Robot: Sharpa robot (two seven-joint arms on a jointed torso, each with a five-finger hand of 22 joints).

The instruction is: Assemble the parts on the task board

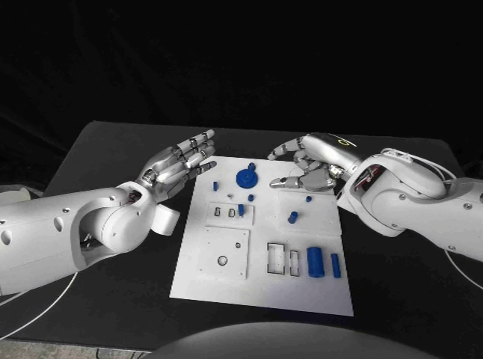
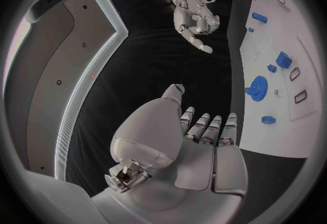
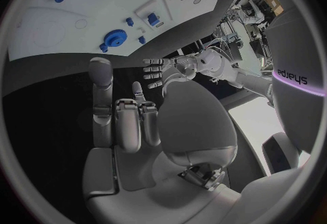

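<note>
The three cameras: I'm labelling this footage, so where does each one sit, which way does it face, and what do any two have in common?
Head view: from the robot's head, looking down at the task board; both arms enter, left hand and right hand.
Left wrist view: behind the left hand, facing past its fingers toward the board's edge.
Right wrist view: behind the right hand, facing the board.
Shared: all three show the blue gear.

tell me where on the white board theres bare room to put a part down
The task board is bare along its near edge, below the two blue cylinders and the square plate. Another bare patch borders its right edge, right of the small blue peg. It is crowded around the blue gear.
</note>
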